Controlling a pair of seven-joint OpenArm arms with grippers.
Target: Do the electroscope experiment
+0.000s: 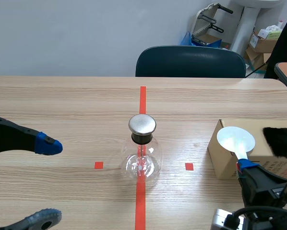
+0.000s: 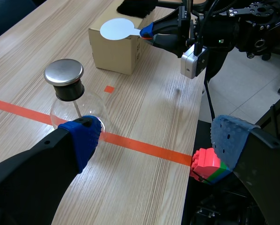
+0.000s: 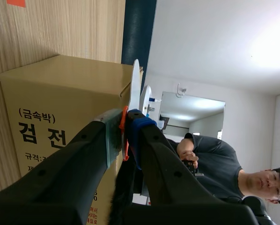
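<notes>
Right of the electroscope (image 1: 141, 153), which stands at mid-table on the red tape line (image 1: 140, 203), my right gripper (image 1: 246, 166) is pinching the handle of a white disc paddle (image 1: 235, 139) over the near edge of a cardboard box (image 1: 224, 160), with black fur (image 1: 280, 141) lying farther right. My left gripper (image 1: 47, 182) sits on the electroscope's other side, spread wide and holding nothing. I judge the paddle is in hand, but whether it is charged I cannot tell, and bringing it to the electroscope's metal cap (image 1: 142, 124) is not yet done.
</notes>
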